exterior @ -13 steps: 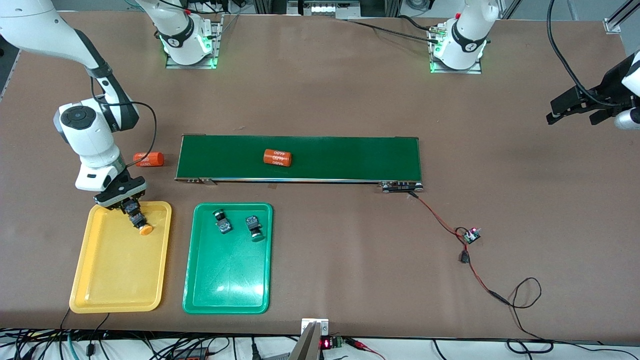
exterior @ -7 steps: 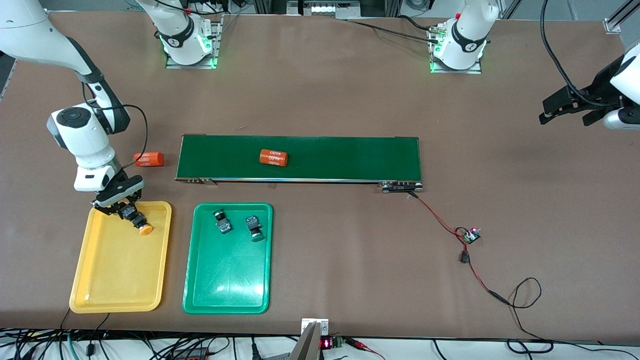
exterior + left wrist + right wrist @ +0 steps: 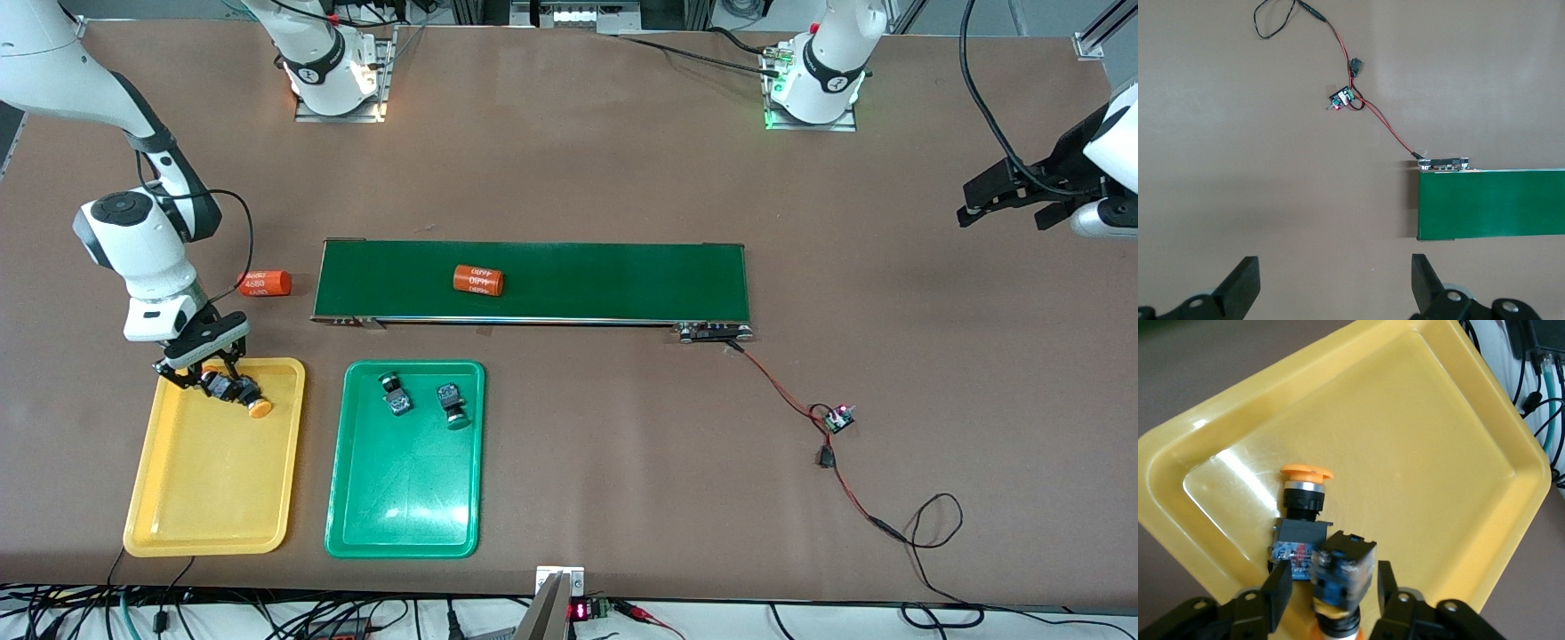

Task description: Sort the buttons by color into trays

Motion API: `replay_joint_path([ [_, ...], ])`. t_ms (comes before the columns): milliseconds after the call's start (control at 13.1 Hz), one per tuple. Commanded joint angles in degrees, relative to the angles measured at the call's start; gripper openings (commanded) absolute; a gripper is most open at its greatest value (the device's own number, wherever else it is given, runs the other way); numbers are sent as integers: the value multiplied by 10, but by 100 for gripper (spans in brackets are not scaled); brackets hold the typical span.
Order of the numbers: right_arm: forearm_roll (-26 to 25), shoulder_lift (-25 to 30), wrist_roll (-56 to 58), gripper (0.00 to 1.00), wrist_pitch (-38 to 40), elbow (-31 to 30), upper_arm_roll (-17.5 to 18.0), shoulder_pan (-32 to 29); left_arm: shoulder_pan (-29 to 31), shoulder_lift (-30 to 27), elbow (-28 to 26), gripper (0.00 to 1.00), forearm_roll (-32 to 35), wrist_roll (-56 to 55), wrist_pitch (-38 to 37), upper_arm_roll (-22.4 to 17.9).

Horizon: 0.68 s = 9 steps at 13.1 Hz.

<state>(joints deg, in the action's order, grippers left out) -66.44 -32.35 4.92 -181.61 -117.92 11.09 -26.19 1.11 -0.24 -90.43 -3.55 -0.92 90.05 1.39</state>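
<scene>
Right gripper [image 3: 201, 371], low in the front view over the yellow tray's [image 3: 178, 524] upper corner, has just parted its jaws. The second yellow button [image 3: 1338, 577] sits loose between them, beside the first yellow button [image 3: 1301, 500]. Sorting appears near complete. Left gripper [image 3: 1009, 200] waits, jaws wide.

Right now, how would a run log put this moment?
right gripper: open around yellow button, over yellow tray | second yellow button: in tray | green tray: two green buttons | left gripper: open, waiting over table
</scene>
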Motion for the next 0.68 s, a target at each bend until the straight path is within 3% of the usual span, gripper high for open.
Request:
replay_joint_path([
  [0,-13,-10,6,100,-21,9,9,-18,11,7,17,100,-2,0,-12,-8],
  [304,-5,-7,-4,100,-19,9,9,-18,24,6,10,100,-1,6,-13,-8],
  [609,-4,7,-102,100,7,2,10,-12,23,5,10,100,25,7,-22,-1],
])
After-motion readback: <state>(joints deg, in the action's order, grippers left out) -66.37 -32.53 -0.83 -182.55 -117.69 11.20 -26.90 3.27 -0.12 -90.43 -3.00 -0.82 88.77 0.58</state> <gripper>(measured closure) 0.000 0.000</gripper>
